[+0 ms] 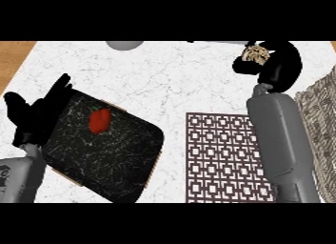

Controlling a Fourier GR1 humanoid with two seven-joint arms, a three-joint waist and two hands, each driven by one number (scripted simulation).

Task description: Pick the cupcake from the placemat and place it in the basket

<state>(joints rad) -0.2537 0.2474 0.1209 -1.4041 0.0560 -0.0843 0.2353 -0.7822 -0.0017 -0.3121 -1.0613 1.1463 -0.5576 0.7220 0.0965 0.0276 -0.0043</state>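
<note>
Head view: my right hand (279,62) is curling round the cupcake (255,54), beside the basket (330,124). My left hand (37,112) is resting spread.

There is a single view, taken from the robot's head and aimed steeply down at the bench (170,81). It faces away from the robot's body, so both forearms enter from the lower edge and run upward. The camera sits close: the marble top fills nearly the whole width, with strips of wood only at the upper corners. The left robot hand (37,112) shows at the left, the right robot hand (279,62) near the top right. The far edge is cut off, so the pale round shape (124,44) there is hard to identify. No second view shares the scene.
</note>
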